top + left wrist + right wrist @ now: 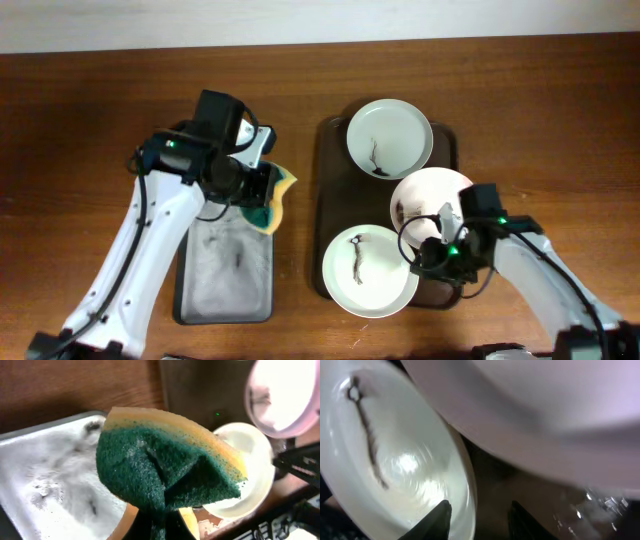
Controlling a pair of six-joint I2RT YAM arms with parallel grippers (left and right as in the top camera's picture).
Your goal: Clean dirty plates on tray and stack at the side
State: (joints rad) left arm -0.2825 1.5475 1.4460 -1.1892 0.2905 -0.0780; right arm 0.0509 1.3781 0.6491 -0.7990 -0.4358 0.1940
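Three white plates lie on the dark brown tray (330, 150): a far plate (390, 138), a middle plate (432, 192) and a front plate (368, 272), each with a dark smear. My left gripper (262, 190) is shut on a green and yellow sponge (277, 203) and holds it above the gap between the two trays. In the left wrist view the sponge (165, 462) fills the middle, with the gripper (160, 525) below it. My right gripper (432, 255) is open. Its fingers (480, 510) sit either side of the front plate's right rim (395, 455), under the middle plate (545, 420).
A smaller grey metal tray (225, 275) with dark marks lies left of the brown tray, under my left arm; it also shows in the left wrist view (45, 475). The table (80, 120) is dark brown wood.
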